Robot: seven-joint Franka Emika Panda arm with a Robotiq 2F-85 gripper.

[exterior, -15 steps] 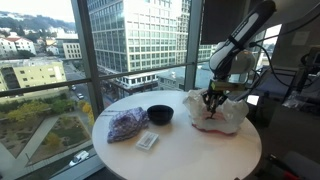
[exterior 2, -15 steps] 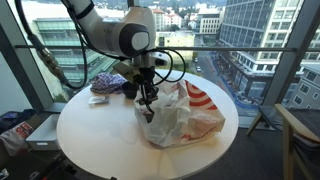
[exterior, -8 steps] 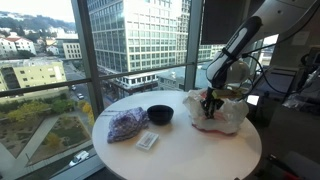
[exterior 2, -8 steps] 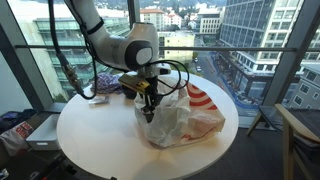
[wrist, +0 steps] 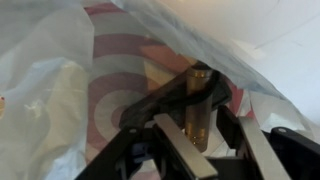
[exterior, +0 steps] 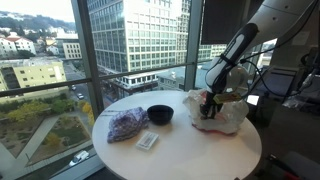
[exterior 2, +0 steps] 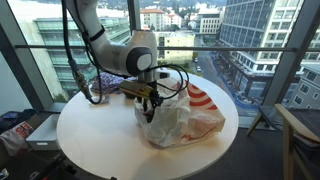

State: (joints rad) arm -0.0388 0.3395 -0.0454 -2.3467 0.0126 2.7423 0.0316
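The claw is down in the bag, near the table edge. It is half open around a brown bottle and seems to be letting go. The next move needs a straight lift, so the claw does not snag the bag.

This is an office-like room high up in a city building. Floor-to-ceiling windows fill the left and middle of both exterior views, and through them show a glass office tower, lower roofs and a street far below. A round white tabletop stands by the glass with a chair at the lower right edge, while a robot arm trailing loose cables makes it look like a lab.
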